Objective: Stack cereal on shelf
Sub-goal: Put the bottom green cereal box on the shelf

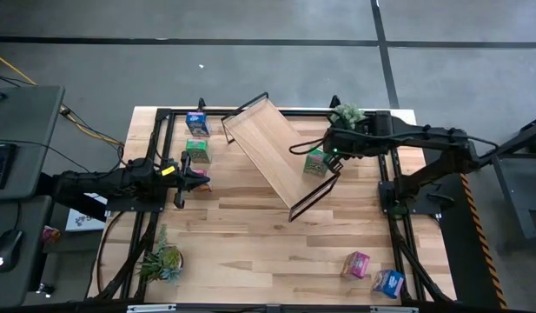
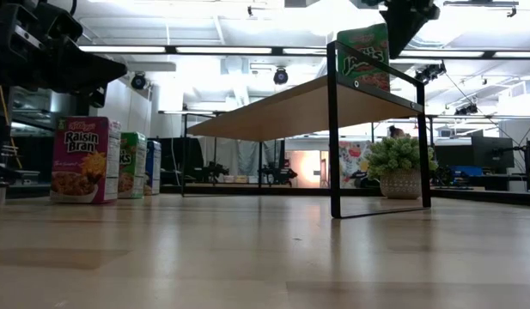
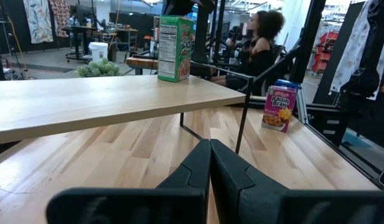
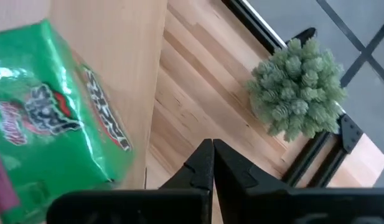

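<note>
The shelf [image 1: 272,156] is a light-wood board on black frame ends, standing slantwise mid-table. One green cereal box [image 1: 315,163] stands upright on its right end, also seen in the low view [image 2: 365,53] and the right wrist view [image 4: 55,124]. My right gripper [image 4: 212,163] is shut, hovering just beyond that box toward the far right, apart from it. My left gripper [image 3: 210,163] is shut at the table's left, beside a pink Raisin Bran box [image 1: 201,182] that stands on the table. A green box [image 1: 198,149] and a blue box [image 1: 196,122] stand farther back.
A pink box [image 1: 356,263] and a blue box [image 1: 389,283] sit at the near right corner. One potted plant [image 1: 346,115] stands at the far right by my right gripper, another [image 1: 163,259] at the near left. A person sits beyond the table [image 3: 260,46].
</note>
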Robot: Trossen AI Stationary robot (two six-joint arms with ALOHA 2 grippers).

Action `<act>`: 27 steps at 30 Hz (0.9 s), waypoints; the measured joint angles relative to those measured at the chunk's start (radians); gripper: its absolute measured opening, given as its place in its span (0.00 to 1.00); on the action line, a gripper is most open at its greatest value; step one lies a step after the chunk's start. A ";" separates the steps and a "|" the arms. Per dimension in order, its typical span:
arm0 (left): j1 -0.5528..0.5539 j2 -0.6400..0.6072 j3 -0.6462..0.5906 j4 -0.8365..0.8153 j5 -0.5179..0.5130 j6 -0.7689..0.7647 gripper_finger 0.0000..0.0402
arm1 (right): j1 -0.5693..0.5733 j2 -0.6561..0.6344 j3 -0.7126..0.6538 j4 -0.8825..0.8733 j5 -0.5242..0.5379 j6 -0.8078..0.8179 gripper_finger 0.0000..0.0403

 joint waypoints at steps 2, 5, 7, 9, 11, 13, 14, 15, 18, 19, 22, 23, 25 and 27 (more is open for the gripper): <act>0.000 0.000 0.000 -0.001 0.000 0.000 0.00 | -0.009 0.000 -0.001 0.009 -0.021 -0.020 0.00; 0.000 0.000 0.000 -0.001 0.000 0.000 0.00 | -0.017 -0.001 -0.001 0.046 -0.059 -0.043 0.00; 0.000 0.000 0.000 0.000 0.000 0.000 0.00 | -0.018 -0.006 -0.001 0.076 -0.089 -0.067 0.00; 0.000 0.000 0.000 -0.001 0.000 0.000 0.00 | -0.017 -0.006 -0.001 0.103 -0.123 -0.079 0.00; 0.000 0.000 0.000 0.000 0.000 0.000 0.00 | -0.017 -0.005 -0.001 0.106 -0.145 -0.088 0.00; 0.000 0.000 0.000 -0.001 0.000 0.000 0.00 | -0.017 -0.005 -0.001 0.107 -0.166 -0.088 0.00; 0.000 0.000 0.000 0.000 0.000 0.000 0.00 | -0.017 -0.005 -0.001 0.106 -0.181 -0.086 0.00; 0.000 0.000 0.000 0.000 0.000 0.000 0.00 | -0.017 -0.005 -0.001 0.106 -0.196 -0.081 0.00; 0.000 0.000 0.000 0.000 0.000 0.000 0.00 | -0.017 -0.005 -0.001 0.103 -0.218 -0.071 0.00; 0.000 0.000 0.000 0.000 0.000 0.000 0.00 | -0.017 -0.005 -0.001 0.103 -0.228 -0.069 0.00; 0.000 0.000 0.000 0.000 0.000 0.000 0.00 | -0.017 -0.005 -0.001 0.103 -0.266 -0.068 0.00; 0.000 0.000 0.000 -0.001 0.000 0.000 0.00 | -0.017 -0.005 -0.001 0.103 -0.270 -0.063 0.00; 0.000 0.000 0.000 0.000 0.000 0.000 0.00 | -0.017 -0.008 -0.001 0.099 -0.280 -0.058 0.00; 0.000 0.000 0.000 0.000 0.000 0.000 0.00 | -0.017 -0.013 -0.001 0.089 -0.280 -0.055 0.00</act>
